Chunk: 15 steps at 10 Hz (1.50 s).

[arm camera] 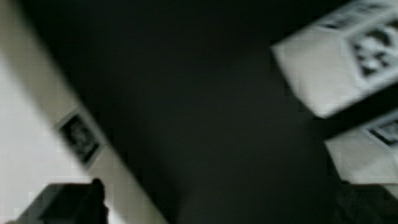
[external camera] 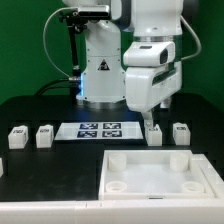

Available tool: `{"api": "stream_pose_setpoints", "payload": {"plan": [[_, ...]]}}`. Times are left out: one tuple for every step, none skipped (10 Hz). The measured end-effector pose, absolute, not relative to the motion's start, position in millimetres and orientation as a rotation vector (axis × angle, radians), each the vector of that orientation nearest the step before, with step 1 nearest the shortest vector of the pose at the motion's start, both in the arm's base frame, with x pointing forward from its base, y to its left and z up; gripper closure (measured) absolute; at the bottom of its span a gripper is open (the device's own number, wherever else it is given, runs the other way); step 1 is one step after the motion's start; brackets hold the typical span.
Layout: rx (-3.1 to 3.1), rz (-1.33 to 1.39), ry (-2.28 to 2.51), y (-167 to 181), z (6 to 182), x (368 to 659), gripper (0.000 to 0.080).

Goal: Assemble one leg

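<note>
Four small white legs with marker tags stand in a row on the black table: two at the exterior view's left (external camera: 17,138) (external camera: 43,135) and two at its right (external camera: 153,134) (external camera: 181,132). My gripper (external camera: 150,121) hangs low, just above the third leg. In the wrist view the gripper (arm camera: 214,215) is open, with both dark fingers (arm camera: 63,205) showing and only dark table between the jaws. A white tagged part (arm camera: 75,135) lies close beside the left finger. Two more blurred white tagged pieces (arm camera: 347,55) (arm camera: 374,140) lie on the other side.
The marker board (external camera: 100,129) lies between the two pairs of legs. The wide white square piece with round corner sockets (external camera: 160,172) lies in front of the right-hand legs. The robot base (external camera: 100,70) stands behind the board.
</note>
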State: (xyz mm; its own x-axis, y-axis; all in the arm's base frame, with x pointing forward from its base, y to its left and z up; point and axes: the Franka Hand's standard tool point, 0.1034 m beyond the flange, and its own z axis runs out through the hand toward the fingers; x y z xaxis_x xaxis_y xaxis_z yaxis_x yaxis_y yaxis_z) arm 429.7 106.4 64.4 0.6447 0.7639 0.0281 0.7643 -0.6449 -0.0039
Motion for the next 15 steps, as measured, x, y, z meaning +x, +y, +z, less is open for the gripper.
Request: {"api": "stream_pose_setpoints", "payload": {"plan": [[-2.91,-0.033,-1.128,114.4,63.0,422.2,0.0151],[-2.949,-0.038,-0.981,115.5,63.2,422.5,0.0151],[-3.007,-0.032,-0.74,116.3,63.1,422.3,0.0151],[-3.028,-0.029,-0.623,117.5,62.9,421.8,0.0151],[-3.061,-0.019,-0.398,125.7,62.8,417.1,0.0151],[-3.083,0.002,-0.139,147.7,61.8,402.7,0.0151],[-3.08,0.014,-0.001,164.2,58.9,392.1,0.0151],[-3.073,0.003,0.036,176.1,57.8,387.8,0.0151],[-3.069,-0.009,-0.039,179.0,56.6,387.1,0.0151],[-3.076,0.038,-0.028,176.2,56.3,386.8,0.0151],[-3.081,0.069,-0.046,175.3,55.5,384.7,0.0151],[-3.094,0.207,-0.072,171.5,55.0,381.0,0.0151],[-3.094,0.328,-0.06,170.8,54.9,382.7,0.0151],[-3.089,0.572,-0.04,170.2,51.9,380.8,0.0151],[-3.065,0.774,-0.023,174.6,48.0,387.0,0.0151]]}}
